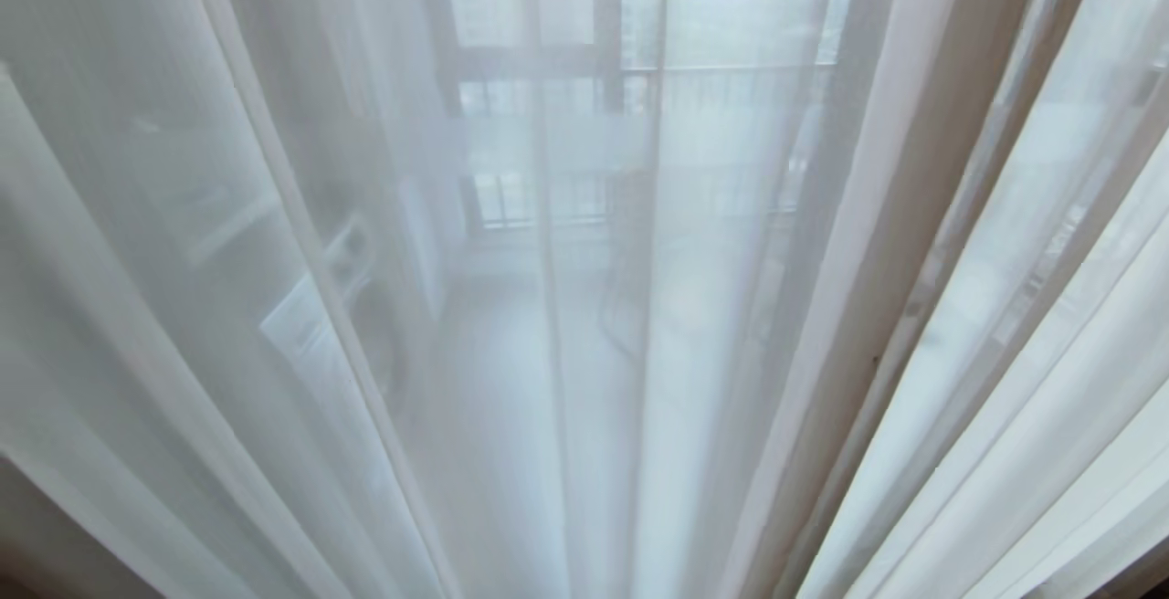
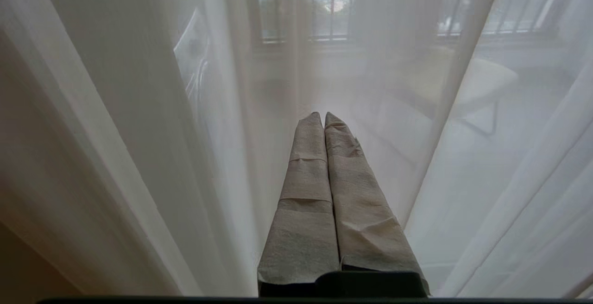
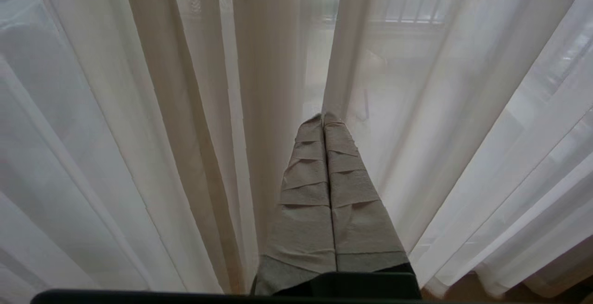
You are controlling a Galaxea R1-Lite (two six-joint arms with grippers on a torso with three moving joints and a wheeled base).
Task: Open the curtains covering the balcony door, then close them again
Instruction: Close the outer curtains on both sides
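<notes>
The curtains [image 1: 228, 261] fill the head view as thin white sheer hanging in long pleats, drawn across with no gap. Neither arm shows there. In the left wrist view my left gripper [image 2: 323, 115] is shut, its tape-wrapped fingers pressed together and empty, pointing at the sheer curtains [image 2: 139, 132] just ahead. In the right wrist view my right gripper [image 3: 323, 116] is also shut and empty, its tips close to a fold of the curtains [image 3: 162, 109]. The balcony door is hidden behind the fabric.
Dimly through the sheer I see a white washing machine [image 1: 338, 307] at the left, a chair [image 1: 694, 307] in the middle and a barred window railing [image 1: 639, 88] farther back. A strip of brown floor [image 3: 468, 290] shows under the curtain hem.
</notes>
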